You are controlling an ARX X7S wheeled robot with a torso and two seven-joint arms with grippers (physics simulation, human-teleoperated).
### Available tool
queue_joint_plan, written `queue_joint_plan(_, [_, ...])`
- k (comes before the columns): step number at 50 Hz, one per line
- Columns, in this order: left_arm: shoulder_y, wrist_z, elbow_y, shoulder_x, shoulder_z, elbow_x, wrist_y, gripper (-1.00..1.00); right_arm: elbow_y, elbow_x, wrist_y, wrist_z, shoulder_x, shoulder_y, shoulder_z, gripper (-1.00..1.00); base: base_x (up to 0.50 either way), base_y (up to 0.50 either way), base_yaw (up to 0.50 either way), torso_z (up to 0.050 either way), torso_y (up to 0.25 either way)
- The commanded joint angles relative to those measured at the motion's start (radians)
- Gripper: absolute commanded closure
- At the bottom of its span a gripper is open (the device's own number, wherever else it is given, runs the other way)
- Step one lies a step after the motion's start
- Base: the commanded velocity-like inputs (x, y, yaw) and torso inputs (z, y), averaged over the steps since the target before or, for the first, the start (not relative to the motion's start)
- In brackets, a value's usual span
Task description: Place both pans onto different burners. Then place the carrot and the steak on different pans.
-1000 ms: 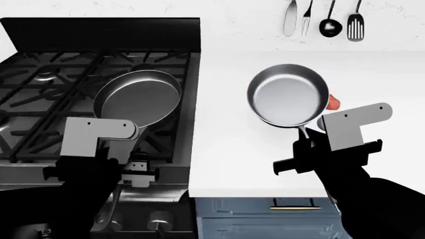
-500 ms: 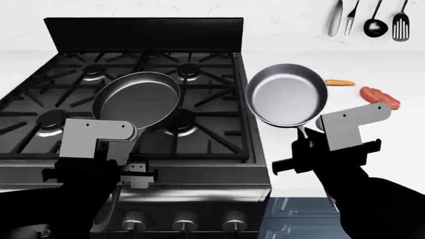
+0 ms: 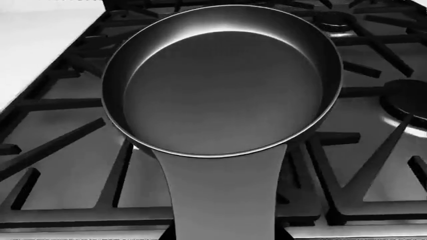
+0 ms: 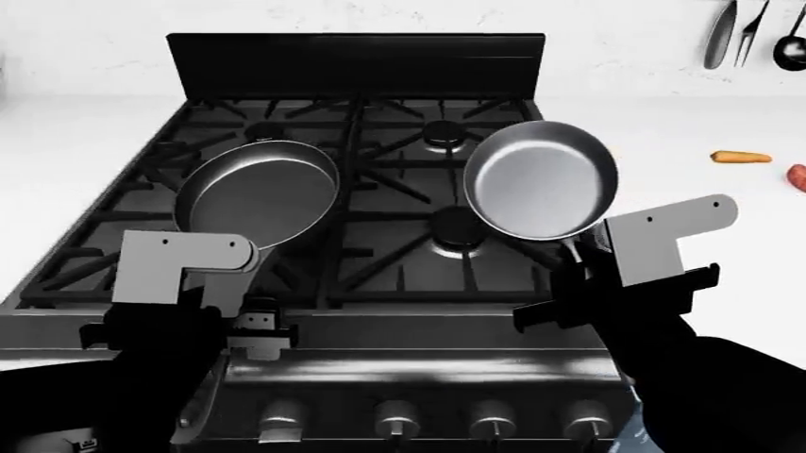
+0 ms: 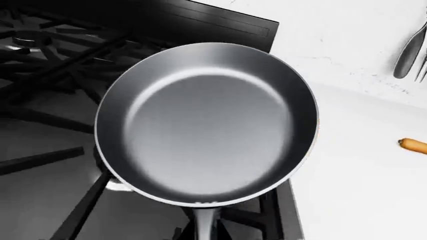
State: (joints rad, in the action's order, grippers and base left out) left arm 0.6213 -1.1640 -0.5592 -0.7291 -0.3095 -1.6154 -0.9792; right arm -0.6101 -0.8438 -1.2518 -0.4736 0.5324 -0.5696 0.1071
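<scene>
Jaws hidden — black pan (image 4: pixel 259 193) and steel pan (image 4: pixel 542 179) extend beyond them.

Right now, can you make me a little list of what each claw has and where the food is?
left claw: holds the black pan by its handle, above the left side of the stove
right claw: holds the grey pan by its handle, above the stove's right side
carrot: on the white counter, right of the stove
steak: at the picture's edge, near the carrot
pans: both empty
</scene>
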Motion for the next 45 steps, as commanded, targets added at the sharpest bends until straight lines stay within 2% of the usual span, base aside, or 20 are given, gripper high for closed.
queue_joint_plan(1, [0.012,0.004,-0.005,-0.006,0.023,0.025,0.017,1.0,-0.016,0.05,0.008,-0.014,0.001,-0.022,-0.019,1.0,0.0,0.5,0.0,0.0,0.0])
queue_joint_plan(18, [0.011,0.01,-0.001,-0.009,0.019,0.029,0.024,1.0,-0.01,0.042,0.011,-0.021,0.0,-0.024,-0.021,1.0,0.0,0.5,0.0,0.001,0.004])
queue_joint_plan(40, [0.027,0.007,0.005,-0.017,0.015,0.029,0.026,1.0,0.014,-0.012,-0.025,-0.068,-0.019,-0.042,-0.117,1.0,0.0,0.0,0.0,0.001,0.003])
queue_joint_plan(45, [0.021,0.013,0.007,-0.017,0.015,0.034,0.032,1.0,0.017,-0.014,-0.023,-0.072,-0.019,-0.039,-0.12,1.0,0.4,0.0,0.0,0.002,0.002])
